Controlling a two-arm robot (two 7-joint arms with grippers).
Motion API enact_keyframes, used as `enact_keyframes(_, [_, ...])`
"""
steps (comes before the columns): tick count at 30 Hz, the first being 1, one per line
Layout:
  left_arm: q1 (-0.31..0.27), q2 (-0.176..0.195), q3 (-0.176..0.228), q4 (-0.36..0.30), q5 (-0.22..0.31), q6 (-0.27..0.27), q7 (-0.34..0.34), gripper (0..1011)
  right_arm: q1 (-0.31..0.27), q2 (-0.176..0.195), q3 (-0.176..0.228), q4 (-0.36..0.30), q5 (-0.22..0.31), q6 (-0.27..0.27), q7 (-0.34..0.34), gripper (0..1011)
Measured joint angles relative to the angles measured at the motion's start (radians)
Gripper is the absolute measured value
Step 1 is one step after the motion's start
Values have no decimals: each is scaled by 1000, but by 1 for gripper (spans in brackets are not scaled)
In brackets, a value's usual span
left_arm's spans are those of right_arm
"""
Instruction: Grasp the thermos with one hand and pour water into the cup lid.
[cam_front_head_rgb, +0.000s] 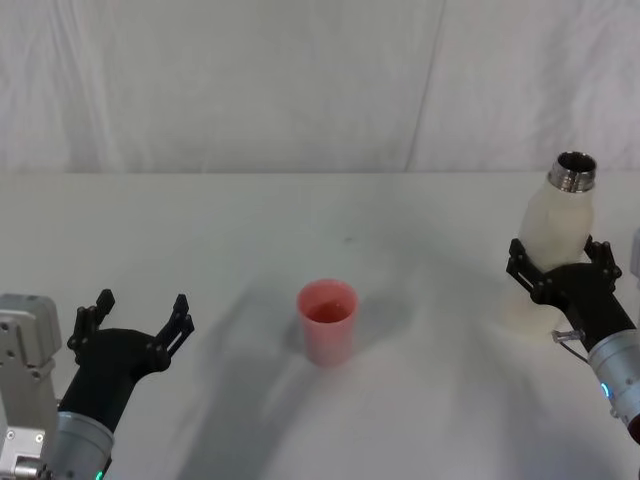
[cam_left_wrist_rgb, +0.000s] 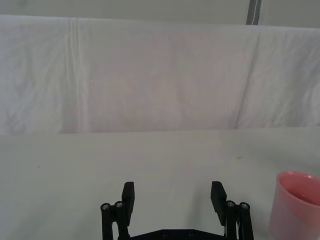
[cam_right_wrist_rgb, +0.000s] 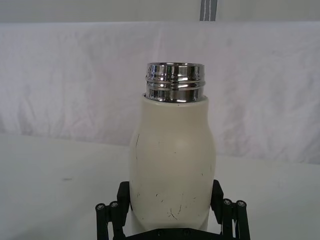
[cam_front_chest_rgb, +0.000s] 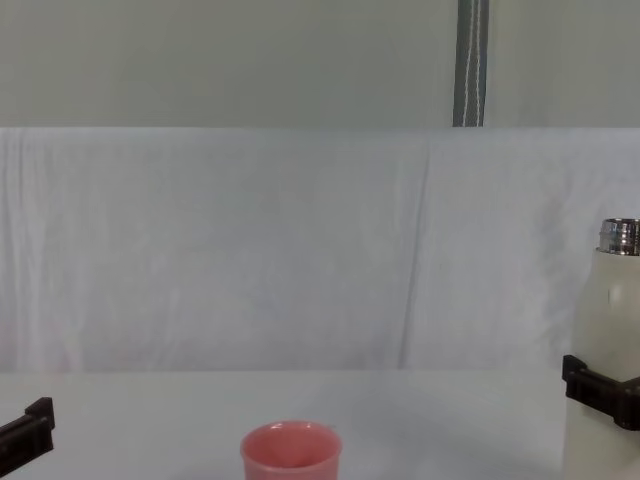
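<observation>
Right pincer (cam_front_head_rgb: 560, 266) open around upright thermos (cam_front_head_rgb: 556, 232); left pincer (cam_front_head_rgb: 136, 320) released; cup lid (cam_front_head_rgb: 327, 321) between, apart.

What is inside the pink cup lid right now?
The cup lid stands upright on the table, and its pink inside walls show, but no water is discernible. The thermos, with the open right pincer around it, stands uncapped; its contents are hidden.

Staged robot test bench, most likely a laboratory. White table (cam_front_head_rgb: 300, 210) draped in plain cloth, backed by a wrinkled white fabric backdrop (cam_front_chest_rgb: 250, 250) hung as a screen (seams and creases visible). Pale bare wall (cam_front_chest_rgb: 200, 60) and a vertical grey metal post (cam_front_chest_rgb: 471, 62) above the backdrop. No domestic furnishings.
</observation>
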Motion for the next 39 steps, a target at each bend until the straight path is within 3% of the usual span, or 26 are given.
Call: enact_keyframes(39, [0, 0, 0, 0, 0, 0, 0, 1001, -71, 21, 3, -94, -7, 36, -5, 1001])
